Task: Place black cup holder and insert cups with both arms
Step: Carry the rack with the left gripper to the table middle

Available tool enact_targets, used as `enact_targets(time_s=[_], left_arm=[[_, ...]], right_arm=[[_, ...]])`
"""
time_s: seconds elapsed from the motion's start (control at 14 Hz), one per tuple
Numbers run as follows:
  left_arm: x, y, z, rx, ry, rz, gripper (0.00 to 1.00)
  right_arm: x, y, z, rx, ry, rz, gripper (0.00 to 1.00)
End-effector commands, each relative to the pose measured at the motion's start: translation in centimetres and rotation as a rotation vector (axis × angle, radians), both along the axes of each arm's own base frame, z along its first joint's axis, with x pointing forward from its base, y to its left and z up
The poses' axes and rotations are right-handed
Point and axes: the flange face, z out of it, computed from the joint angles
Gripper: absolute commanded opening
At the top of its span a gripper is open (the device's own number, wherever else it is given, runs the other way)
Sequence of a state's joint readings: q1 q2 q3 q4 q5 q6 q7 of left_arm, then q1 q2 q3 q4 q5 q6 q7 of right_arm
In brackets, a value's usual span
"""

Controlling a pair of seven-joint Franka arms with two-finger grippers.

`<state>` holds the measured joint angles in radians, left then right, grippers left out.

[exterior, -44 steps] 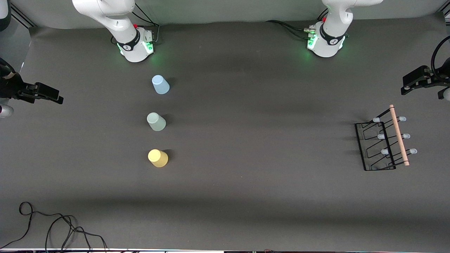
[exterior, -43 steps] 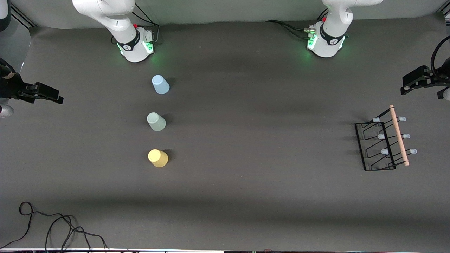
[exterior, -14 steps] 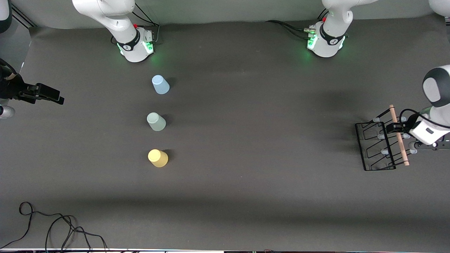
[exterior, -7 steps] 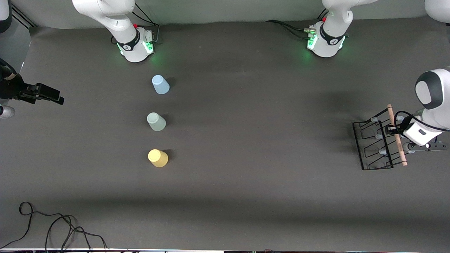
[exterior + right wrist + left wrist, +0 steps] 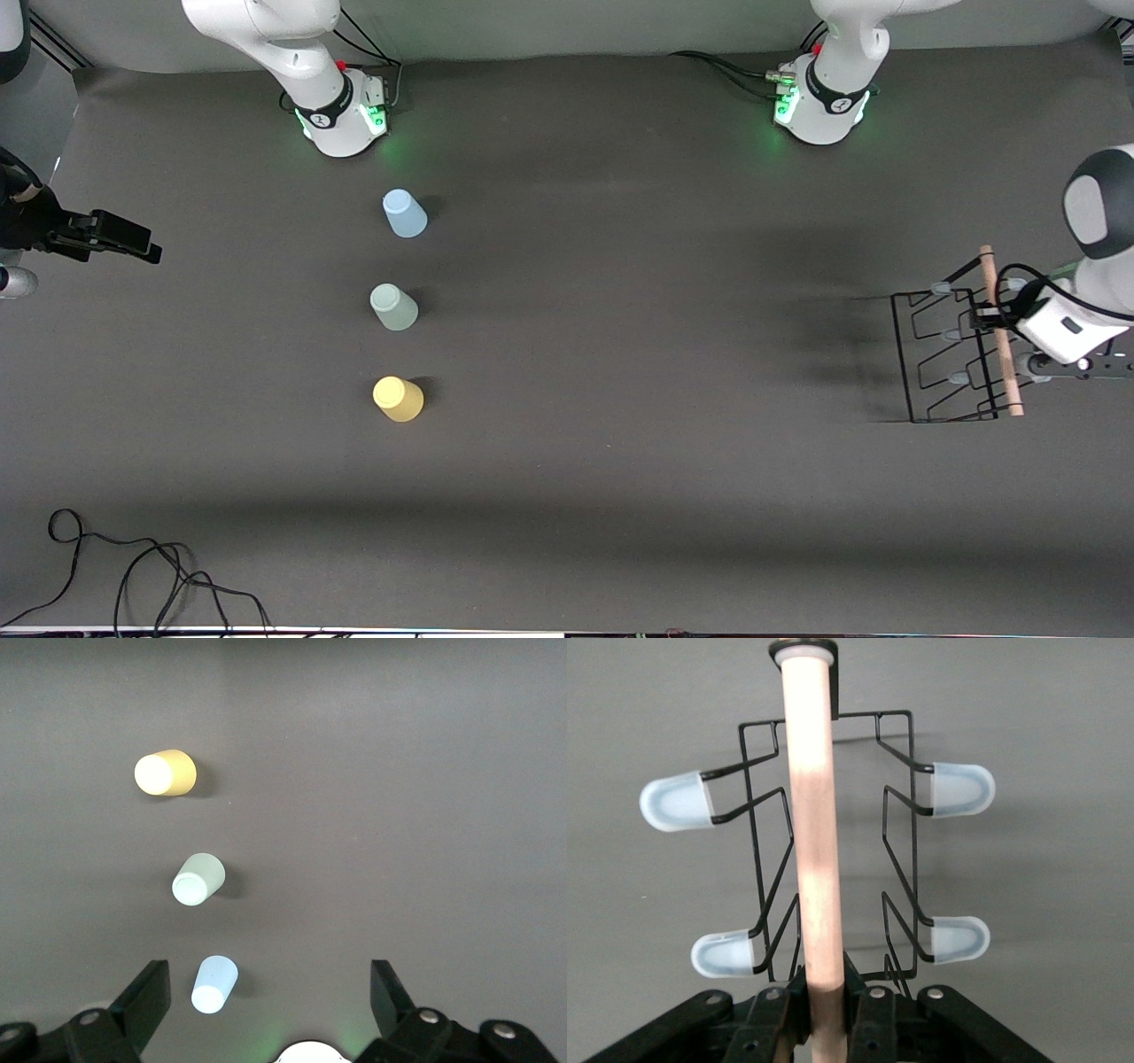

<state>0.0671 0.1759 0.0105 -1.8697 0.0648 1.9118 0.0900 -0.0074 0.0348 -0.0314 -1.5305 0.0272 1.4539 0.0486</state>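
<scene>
Table: dark grey mat point(image 5: 620, 354); three small upturned plastic cups point(image 5: 394, 307) untouched.
Left gripper point(image 5: 826, 997): clamped on thin black wire cup holder point(image 5: 943, 354)'s wooden rod point(image 5: 812, 833); I judge placing underway.
Right gripper point(image 5: 270, 997): spread wide, waiting over cups.
Next: I carry holder toward cups, kept level.

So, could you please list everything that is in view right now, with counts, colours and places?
Thin black wire cup holder with light wooden rod handle: one, pale-blue-tipped pegs, at the left arm's end of the table, gripped by the handle.
Small light blue plastic cup: one, upside down, toward the right arm's end, farthest of the three from the front camera.
Small pale grey-green plastic cup: one, upside down, middle of the row.
Small yellow plastic cup: one, upside down, nearest the front camera.
Black cable: one loose tangle, at the table's near edge, right arm's end.
Left gripper: black, shut on the wooden handle.
Right gripper: black, open, waiting high above the cups.
</scene>
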Motion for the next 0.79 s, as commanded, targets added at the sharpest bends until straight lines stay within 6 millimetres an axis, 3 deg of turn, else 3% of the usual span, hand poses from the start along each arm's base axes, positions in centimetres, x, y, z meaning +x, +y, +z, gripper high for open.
enact_targets(time_s=[0.0, 0.29, 0.57, 0.71], left_arm=[[0.0, -6.8, 1.2, -0.009, -0.013, 0.037, 0.00], [-1.2, -19.6, 0.0, -0.054, -0.020, 0.017, 0.00], [-5.1, -34.6, -1.0, -0.047, -0.050, 0.013, 0.00], [-6.4, -40.5, -0.9, -0.052, -0.066, 0.040, 0.00]], right_arm=[[0.1, -0.1, 0.2, 0.002, -0.001, -0.011, 1.00], [0.1, -0.1, 0.2, 0.003, 0.001, -0.011, 1.00], [0.1, -0.1, 0.2, 0.003, 0.002, -0.009, 1.00], [0.0, -0.1, 0.3, 0.003, 0.001, -0.009, 1.00]])
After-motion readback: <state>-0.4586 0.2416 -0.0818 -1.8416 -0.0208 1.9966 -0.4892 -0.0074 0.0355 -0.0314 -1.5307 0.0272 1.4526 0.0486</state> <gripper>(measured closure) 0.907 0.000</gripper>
